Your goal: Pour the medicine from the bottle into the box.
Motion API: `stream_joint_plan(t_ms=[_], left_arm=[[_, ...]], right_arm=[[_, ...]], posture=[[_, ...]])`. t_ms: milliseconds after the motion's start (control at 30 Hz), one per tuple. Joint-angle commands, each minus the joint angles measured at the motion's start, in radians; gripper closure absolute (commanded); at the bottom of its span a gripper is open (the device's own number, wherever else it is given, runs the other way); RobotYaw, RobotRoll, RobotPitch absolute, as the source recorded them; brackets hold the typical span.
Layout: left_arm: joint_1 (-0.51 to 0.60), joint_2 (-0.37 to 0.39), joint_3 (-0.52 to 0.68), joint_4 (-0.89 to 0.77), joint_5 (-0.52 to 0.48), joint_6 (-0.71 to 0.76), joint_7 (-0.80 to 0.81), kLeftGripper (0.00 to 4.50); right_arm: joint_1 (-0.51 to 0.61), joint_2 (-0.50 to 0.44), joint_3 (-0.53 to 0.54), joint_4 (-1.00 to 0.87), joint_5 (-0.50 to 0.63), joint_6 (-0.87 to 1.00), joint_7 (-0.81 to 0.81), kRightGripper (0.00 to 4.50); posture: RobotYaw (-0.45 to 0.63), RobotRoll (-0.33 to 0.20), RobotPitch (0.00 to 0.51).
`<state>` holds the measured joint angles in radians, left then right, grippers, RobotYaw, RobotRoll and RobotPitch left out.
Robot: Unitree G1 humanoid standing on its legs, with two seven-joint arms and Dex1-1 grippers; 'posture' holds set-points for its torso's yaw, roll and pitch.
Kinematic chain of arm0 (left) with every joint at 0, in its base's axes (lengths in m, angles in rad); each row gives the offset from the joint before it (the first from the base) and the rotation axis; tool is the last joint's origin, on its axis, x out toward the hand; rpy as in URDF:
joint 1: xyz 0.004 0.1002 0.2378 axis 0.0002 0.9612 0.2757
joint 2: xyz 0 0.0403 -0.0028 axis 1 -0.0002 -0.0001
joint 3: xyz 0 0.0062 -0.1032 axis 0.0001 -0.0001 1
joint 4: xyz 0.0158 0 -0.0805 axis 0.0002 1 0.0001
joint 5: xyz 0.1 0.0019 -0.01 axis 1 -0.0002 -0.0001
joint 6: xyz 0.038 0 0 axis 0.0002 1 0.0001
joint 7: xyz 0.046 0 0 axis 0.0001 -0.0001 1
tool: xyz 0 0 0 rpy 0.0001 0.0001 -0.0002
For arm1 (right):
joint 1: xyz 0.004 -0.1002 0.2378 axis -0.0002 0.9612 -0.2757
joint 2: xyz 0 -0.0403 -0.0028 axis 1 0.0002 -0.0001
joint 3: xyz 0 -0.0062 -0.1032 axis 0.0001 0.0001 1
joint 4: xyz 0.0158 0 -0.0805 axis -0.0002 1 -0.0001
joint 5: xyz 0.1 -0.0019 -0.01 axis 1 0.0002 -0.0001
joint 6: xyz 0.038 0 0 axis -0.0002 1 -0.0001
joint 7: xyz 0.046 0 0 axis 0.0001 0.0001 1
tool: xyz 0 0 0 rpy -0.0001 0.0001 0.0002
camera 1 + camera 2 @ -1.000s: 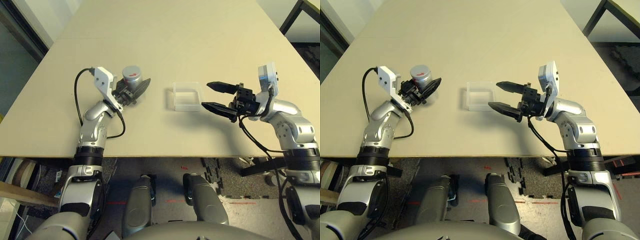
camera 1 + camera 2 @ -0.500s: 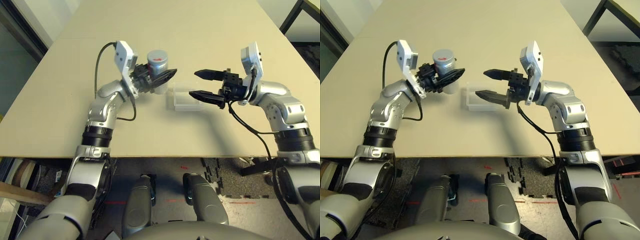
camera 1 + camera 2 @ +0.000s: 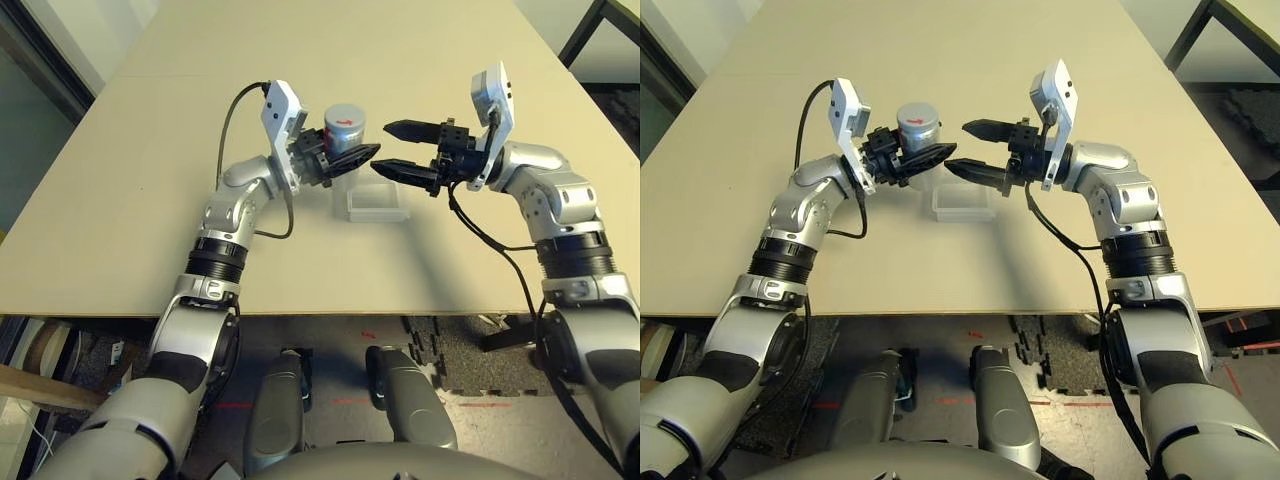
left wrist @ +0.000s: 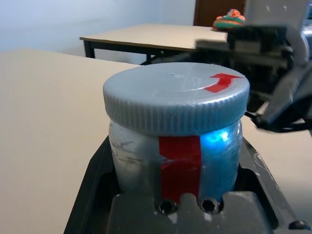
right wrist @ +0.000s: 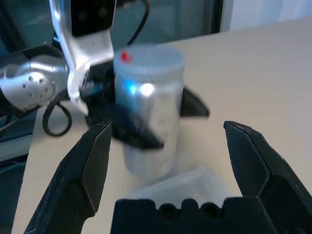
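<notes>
The left claw (image 3: 354, 158) was clamped around the bottle (image 4: 126, 163), which stood upright above the bench (image 3: 120, 230), its lid (image 4: 161, 92) on. The right claw (image 5: 168, 161) was apart and empty, facing it. The box (image 3: 378, 214) sat on the bench just below them. The lid could slip or jam if the right claw closed off-centre, and too hard a twist might turn the bottle in its grip. Tipping it too fast could scatter medicine beside the box.
</notes>
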<state>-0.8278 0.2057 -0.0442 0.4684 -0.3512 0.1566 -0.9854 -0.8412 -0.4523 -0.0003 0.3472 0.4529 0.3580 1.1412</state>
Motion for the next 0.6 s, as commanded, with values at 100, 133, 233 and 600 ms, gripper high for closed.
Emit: stream_joint_plan(t_ms=[100, 133, 233, 600], left_arm=[[-0.038, -0.011, -0.019, 0.044, 0.021, -0.030, -0.032, 1.91], [-0.040, -0.012, -0.020, 0.047, 0.022, -0.032, -0.035, 1.91], [-0.045, -0.015, -0.022, 0.056, 0.026, -0.039, -0.040, 1.91], [-0.053, -0.027, -0.024, 0.068, 0.036, -0.048, -0.045, 1.91]], right_arm=[[-0.053, 0.026, -0.025, 0.031, 0.018, 0.007, -0.004, 0.00], [-0.059, 0.032, -0.026, 0.032, 0.020, 0.010, -0.005, 0.00], [-0.070, 0.046, -0.022, 0.033, 0.018, 0.014, -0.004, 0.00], [-0.077, 0.081, -0.011, 0.028, 0.012, 0.022, 0.003, 0.00]], posture=[[-0.18, 0.000, 0.153], [-0.18, 0.000, 0.154], [-0.18, 0.000, 0.155], [-0.17, 0.000, 0.161]])
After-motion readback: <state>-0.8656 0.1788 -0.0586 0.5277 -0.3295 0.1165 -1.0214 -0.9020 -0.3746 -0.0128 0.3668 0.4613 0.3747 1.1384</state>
